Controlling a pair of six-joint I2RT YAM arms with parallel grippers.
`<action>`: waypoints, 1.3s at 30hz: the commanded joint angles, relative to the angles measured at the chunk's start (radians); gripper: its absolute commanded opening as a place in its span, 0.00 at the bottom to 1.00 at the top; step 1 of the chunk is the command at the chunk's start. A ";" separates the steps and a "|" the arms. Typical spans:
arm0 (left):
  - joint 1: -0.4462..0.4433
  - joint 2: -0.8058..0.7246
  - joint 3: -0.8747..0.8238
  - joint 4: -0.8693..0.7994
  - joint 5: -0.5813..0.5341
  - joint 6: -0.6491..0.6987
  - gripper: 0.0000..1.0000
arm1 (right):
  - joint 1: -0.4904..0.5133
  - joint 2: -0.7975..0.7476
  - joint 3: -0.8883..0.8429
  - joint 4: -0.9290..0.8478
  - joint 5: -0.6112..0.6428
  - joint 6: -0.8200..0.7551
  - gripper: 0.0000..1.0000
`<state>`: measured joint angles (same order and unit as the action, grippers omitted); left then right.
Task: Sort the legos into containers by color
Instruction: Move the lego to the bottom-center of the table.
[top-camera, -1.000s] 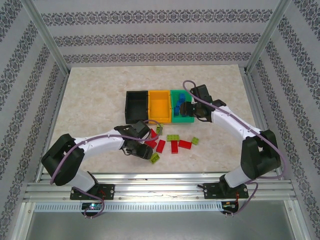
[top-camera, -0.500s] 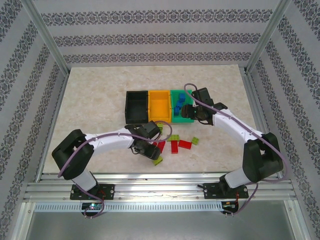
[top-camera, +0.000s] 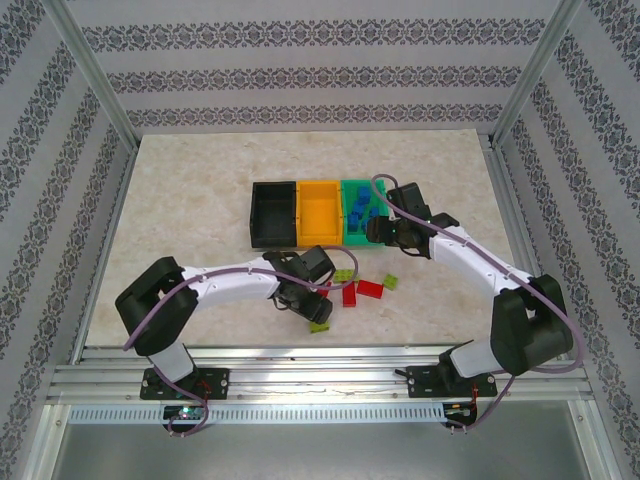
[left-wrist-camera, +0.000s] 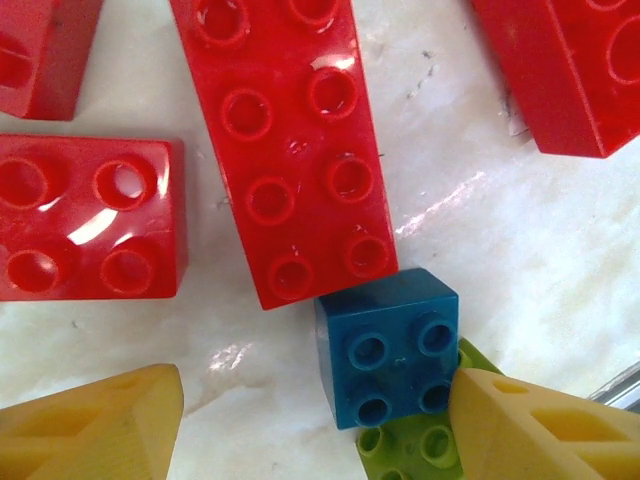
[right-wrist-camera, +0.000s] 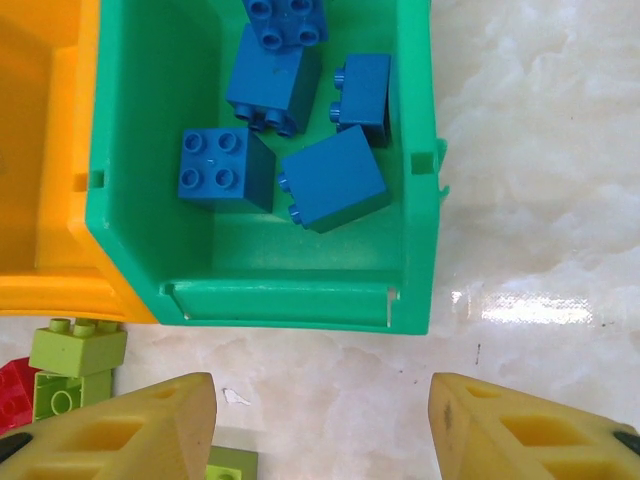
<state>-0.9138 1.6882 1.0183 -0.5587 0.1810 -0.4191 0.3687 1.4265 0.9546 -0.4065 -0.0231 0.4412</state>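
Observation:
Black (top-camera: 272, 213), orange (top-camera: 320, 210) and green (top-camera: 363, 238) bins stand in a row mid-table. The green bin (right-wrist-camera: 130, 190) holds several blue legos (right-wrist-camera: 332, 178). My right gripper (right-wrist-camera: 320, 425) is open over bare table just in front of it. My left gripper (left-wrist-camera: 315, 425) is open and low over a small blue lego (left-wrist-camera: 388, 345) that rests partly on a lime lego (left-wrist-camera: 415, 450); one fingertip (left-wrist-camera: 535, 430) sits at the blue lego's corner. A long red lego (left-wrist-camera: 285, 140) and a square red one (left-wrist-camera: 85, 215) lie just beyond. Red legos (top-camera: 370, 289) and lime legos (top-camera: 390, 281) lie in front of the bins.
Lime legos (right-wrist-camera: 75, 365) lie by the orange bin's front corner (right-wrist-camera: 60, 290). Another red lego (left-wrist-camera: 570, 65) is at the upper right of the left wrist view. Wide bare table lies left and right of the bins. Patterned walls and metal posts enclose the table.
The left arm has reached further right over the lego cluster. The right gripper has drawn back only slightly from the green bin.

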 joint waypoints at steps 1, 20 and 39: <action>-0.024 0.058 0.044 -0.018 -0.009 0.018 0.71 | -0.007 -0.030 -0.015 0.012 0.020 0.001 0.59; -0.073 0.107 0.117 -0.098 -0.147 -0.018 0.59 | -0.017 -0.064 -0.050 0.019 0.010 0.006 0.59; 0.028 -0.340 -0.137 0.048 -0.265 -0.145 0.71 | 0.415 -0.123 -0.123 -0.030 -0.101 0.034 0.59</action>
<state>-0.9382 1.3899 0.9226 -0.5720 -0.0784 -0.5125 0.7204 1.3254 0.8558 -0.4232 -0.1131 0.4465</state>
